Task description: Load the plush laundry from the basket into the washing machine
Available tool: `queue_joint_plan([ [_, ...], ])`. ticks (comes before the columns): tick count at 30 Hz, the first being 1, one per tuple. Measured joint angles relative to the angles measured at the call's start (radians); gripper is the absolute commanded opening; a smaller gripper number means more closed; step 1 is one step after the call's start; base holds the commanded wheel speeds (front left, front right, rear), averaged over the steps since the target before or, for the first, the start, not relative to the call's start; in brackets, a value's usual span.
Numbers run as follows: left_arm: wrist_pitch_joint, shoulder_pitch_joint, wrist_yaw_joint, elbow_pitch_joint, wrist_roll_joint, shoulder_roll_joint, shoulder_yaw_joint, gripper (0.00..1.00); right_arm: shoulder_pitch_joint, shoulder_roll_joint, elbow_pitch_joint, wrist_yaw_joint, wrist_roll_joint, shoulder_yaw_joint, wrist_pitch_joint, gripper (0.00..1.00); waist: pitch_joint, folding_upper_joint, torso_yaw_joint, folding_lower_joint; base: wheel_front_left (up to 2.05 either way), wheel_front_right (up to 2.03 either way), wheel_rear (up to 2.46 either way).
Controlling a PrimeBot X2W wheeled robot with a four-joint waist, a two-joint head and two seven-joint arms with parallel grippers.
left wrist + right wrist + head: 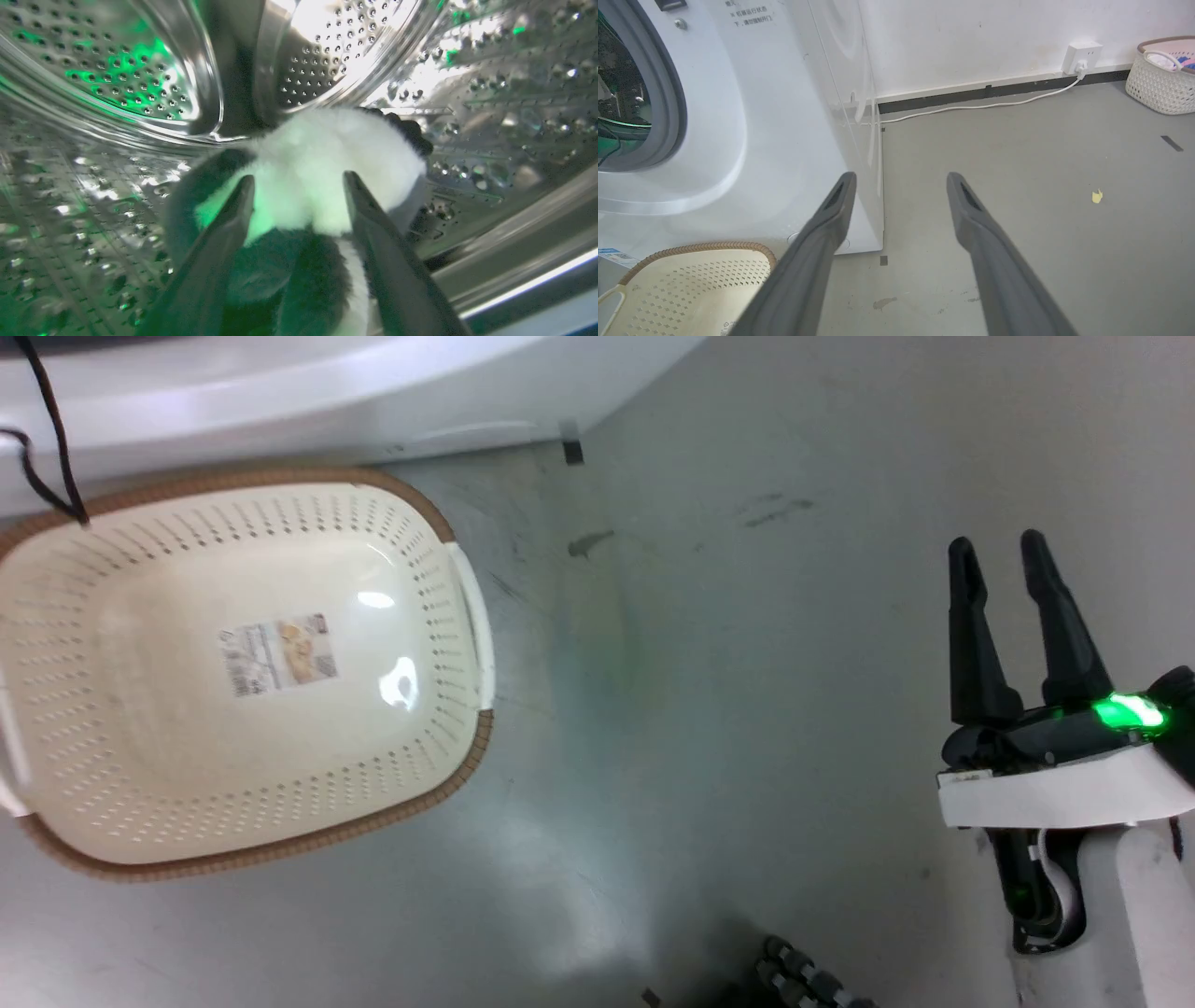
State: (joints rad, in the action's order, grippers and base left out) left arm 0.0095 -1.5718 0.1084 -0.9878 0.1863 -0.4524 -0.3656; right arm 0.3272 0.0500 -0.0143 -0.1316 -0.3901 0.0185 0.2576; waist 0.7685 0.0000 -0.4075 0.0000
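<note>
The plush laundry [327, 149], a fluffy white toy with black limbs, lies on the shiny perforated drum [117, 70] inside the washing machine [775, 116]. My left gripper [297, 179] is open inside the drum, its fingers spread to either side of the plush's white body. The cream basket [448, 644] with the brown rim stands on the floor against the washing machine's front [280, 401], with just its label sticker [277, 658] inside. My right gripper [997, 543] hovers open over bare floor to the basket's right, holding nothing. In the right wrist view the right gripper [900, 176] points past the basket [691, 280].
A thin black cable [47, 429] hangs over the basket's far left rim. Grey floor [747, 663] stretches right of the basket. By the back wall are a socket [1083, 51] with a white cord and another white basket [1162, 79] of clothes. A yellow scrap [1097, 196] lies on the floor.
</note>
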Motion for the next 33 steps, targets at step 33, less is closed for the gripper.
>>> queue_joint_plan([
  [33, -0.267, 1.238, -0.125, 0.711, 0.083, 0.243, 0.186, 1.0, -0.277, 0.0, -0.016, 0.0, 0.233, -0.066, 0.0, 1.0, -0.672, -0.0001, 0.366, -0.0003, 0.0, 0.0, 0.0],
])
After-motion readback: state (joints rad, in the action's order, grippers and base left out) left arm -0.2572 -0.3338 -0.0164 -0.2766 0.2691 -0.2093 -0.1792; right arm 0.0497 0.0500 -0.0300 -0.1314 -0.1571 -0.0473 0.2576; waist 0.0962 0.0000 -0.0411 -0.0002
